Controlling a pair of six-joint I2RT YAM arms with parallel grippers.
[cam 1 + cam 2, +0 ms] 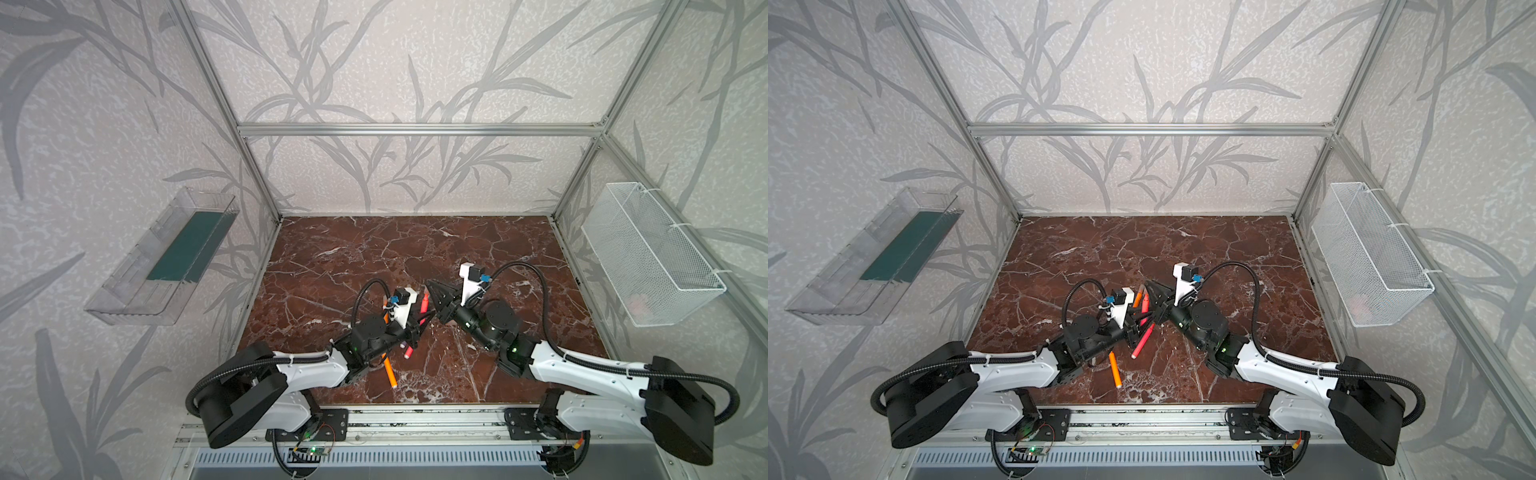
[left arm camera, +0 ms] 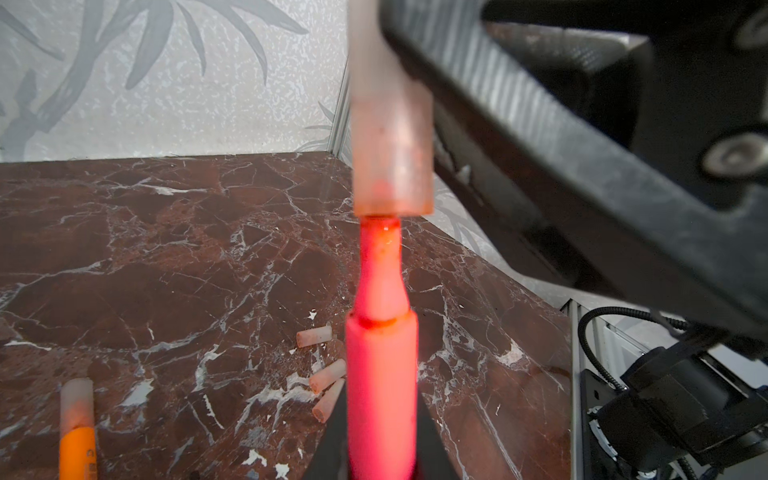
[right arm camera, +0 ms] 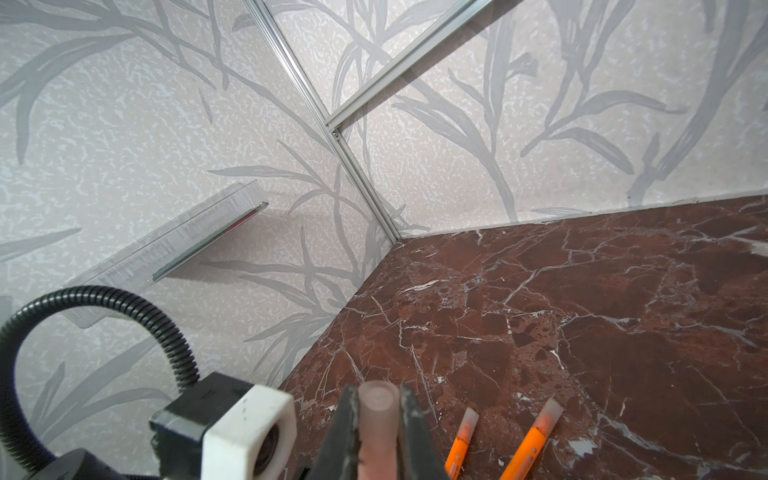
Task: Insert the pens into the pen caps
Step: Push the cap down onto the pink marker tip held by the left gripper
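Red-brown marble with white veins covers the desk (image 1: 374, 249), walled by leaf-patterned paper. Both top views show the two arms meeting mid-desk, but the cap is too small to make out there. Only the left wrist view shows the join. The left pincer (image 2: 382, 451) is clamped on a pink-red pen (image 2: 381, 374), whose narrowed tip sits at the mouth of a translucent beige cap (image 2: 390, 158). How deep the tip sits is unclear. Three loose caps (image 2: 327, 376) lie on the marble nearby. The right wrist view shows the right pincer (image 3: 379, 436) closed around that cap, its lower part cut off. Two capped orange pens (image 3: 530, 444) lie beside it.
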